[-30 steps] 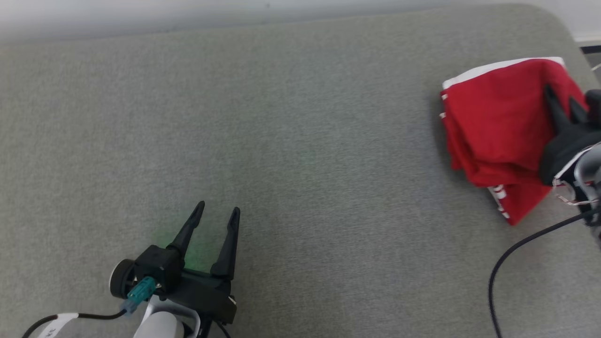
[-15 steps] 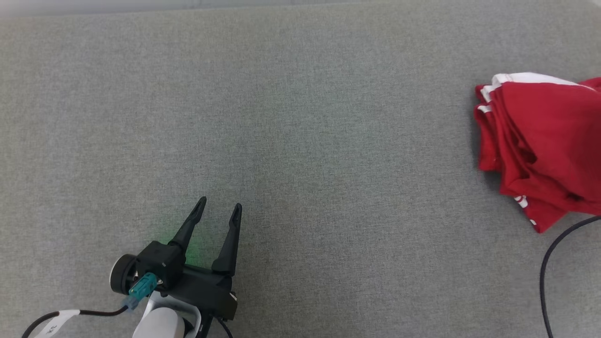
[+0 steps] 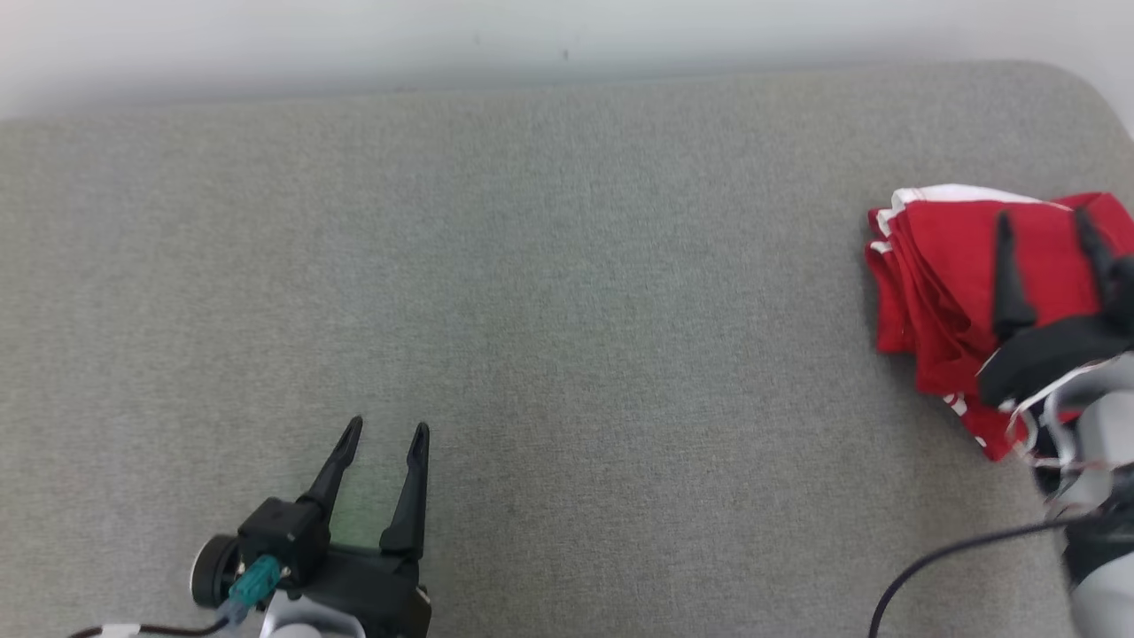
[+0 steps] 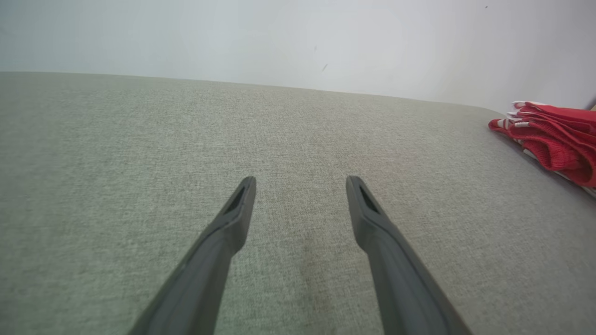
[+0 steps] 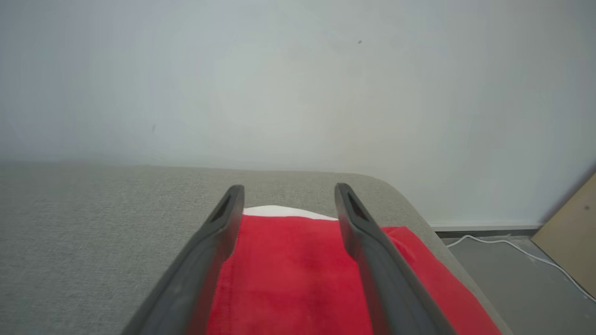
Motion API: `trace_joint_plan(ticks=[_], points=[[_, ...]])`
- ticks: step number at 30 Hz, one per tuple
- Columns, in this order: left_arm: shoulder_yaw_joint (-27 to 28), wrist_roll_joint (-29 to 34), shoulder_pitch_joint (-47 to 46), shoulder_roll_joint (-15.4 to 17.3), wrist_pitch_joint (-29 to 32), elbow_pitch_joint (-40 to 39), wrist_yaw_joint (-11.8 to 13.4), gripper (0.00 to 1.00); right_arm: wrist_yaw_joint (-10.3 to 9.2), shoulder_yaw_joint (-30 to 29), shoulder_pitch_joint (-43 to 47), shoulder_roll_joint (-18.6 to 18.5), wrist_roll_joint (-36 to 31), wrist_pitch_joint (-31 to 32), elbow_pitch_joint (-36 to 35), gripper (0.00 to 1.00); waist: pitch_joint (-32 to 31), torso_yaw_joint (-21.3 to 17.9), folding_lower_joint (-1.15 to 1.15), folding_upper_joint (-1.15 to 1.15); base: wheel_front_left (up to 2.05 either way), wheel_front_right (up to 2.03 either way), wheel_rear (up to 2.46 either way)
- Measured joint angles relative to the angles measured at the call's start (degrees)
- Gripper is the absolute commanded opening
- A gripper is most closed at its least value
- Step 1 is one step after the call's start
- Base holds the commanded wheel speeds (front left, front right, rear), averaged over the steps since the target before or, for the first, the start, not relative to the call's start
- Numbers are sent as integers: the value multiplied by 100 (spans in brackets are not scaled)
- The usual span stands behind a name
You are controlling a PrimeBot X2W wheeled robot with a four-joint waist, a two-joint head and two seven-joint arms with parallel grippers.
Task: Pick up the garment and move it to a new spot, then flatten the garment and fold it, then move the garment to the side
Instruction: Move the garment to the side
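Presently, you have a grey fabric-covered surface (image 3: pixel 567 310) with a rounded far right corner, backed by a plain pale wall (image 5: pixel 298 93). Past that corner, the right wrist view shows grey floor (image 5: pixel 512 288), a white cable (image 5: pixel 512 249) and a brown board (image 5: pixel 570 237). The garment (image 3: pixel 939 266), red with white trim, lies bundled in folds at the surface's right end. Your right gripper (image 3: pixel 1043 217) stands over it, fingers apart, clasping nothing. Your left gripper (image 3: pixel 387 427) sits at the near left, fingers apart, well apart from the garment. Against one second ago, the right fingers were together on the cloth and are now spread. The left gripper's spread is unchanged. The head camera has shifted.
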Motion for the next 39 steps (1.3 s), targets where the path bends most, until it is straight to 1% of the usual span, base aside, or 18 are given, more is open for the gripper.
trace_joint_plan(ticks=[5,6,9,15,22,33,39], points=[[129,10,268,0,0,49,103,100,0,288,643,353,278,-1,-599,100,-318,80,0,0,0,0,0],[194,24,388,3,0,83,140,100,0,313,886,539,442,-1,-751,100,-448,118,0,0,0,0,0],[285,33,544,3,0,130,186,100,0,586,1302,697,544,0,-812,100,-637,180,-1,0,0,0,0],[481,81,880,1,0,182,202,100,0,690,1926,920,703,0,-973,100,-997,311,-1,-1,0,0,0],[724,192,1168,3,0,202,188,100,0,724,2462,1199,691,0,-1104,100,-1351,428,-1,-1,0,0,0],[989,257,1551,2,0,99,243,100,0,723,2875,1425,581,0,-1145,100,-1687,344,0,-1,0,0,0],[1056,229,1669,1,0,59,323,100,0,556,3140,1547,491,0,-1221,100,-1793,336,0,-1,0,0,0]])
